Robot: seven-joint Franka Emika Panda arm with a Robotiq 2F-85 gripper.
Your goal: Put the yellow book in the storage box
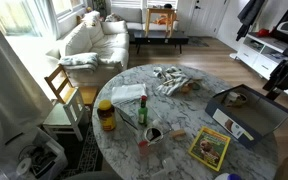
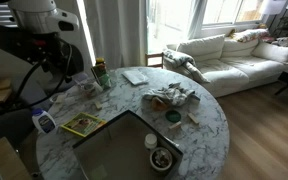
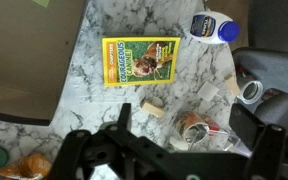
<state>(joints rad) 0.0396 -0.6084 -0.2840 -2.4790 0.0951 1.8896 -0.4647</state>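
The yellow book [image 3: 140, 62] lies flat on the marble table, its yellow-bordered picture facing up. It also shows in both exterior views [image 1: 210, 146] [image 2: 83, 124]. The grey-blue storage box [image 1: 246, 112] [image 2: 124, 152] lies open beside it, and its inside fills the upper left of the wrist view [image 3: 24, 70]. My gripper [image 3: 184, 135] is open and empty. It hangs above the table, apart from the book, over small clutter. In the exterior views the gripper [image 1: 274, 88] [image 2: 64, 82] is raised above the table's edge near the box and book.
A small can [image 3: 191, 125], a wooden block [image 3: 152, 105] and a blue-capped bottle [image 3: 212, 28] lie near the book. A yellow-lidded jar [image 1: 106, 115], a green bottle [image 1: 142, 112] and crumpled cloth [image 1: 169, 80] stand farther off. A chair [image 1: 64, 95] stands beside the table.
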